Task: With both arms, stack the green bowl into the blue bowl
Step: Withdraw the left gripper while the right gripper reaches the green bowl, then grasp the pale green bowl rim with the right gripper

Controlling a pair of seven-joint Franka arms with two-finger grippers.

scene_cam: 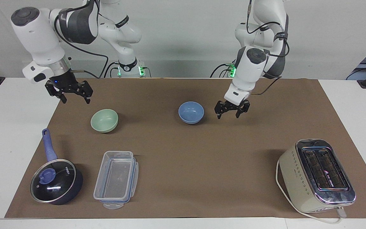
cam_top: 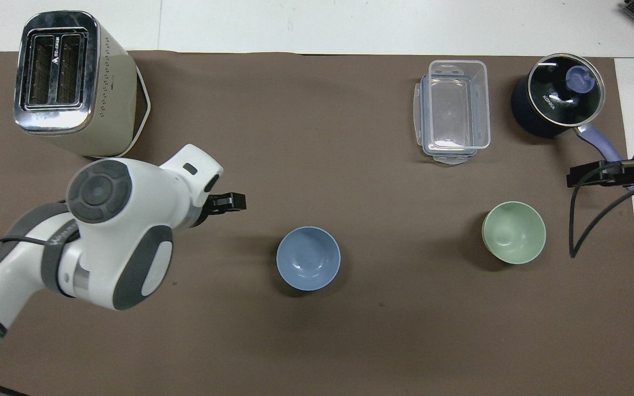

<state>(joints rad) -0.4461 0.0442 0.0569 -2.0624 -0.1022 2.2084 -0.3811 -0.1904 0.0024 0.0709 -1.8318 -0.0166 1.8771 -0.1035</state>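
Blue bowl [scene_cam: 191, 112] upright on brown mat [scene_cam: 183, 149], mid-table, free of both grippers. Green bowl [scene_cam: 104, 120] upright on mat toward right arm's end, well apart from blue bowl, not yet stacked. Left gripper [scene_cam: 232, 112] fingers spread, empty, raised over bare mat just beside blue bowl on left arm's side. Right gripper [scene_cam: 69, 94] fingers spread, empty, up over mat edge at right arm's end. Farther out: clear container [scene_cam: 116, 179], lidded saucepan [scene_cam: 56, 179], toaster [scene_cam: 317, 175].
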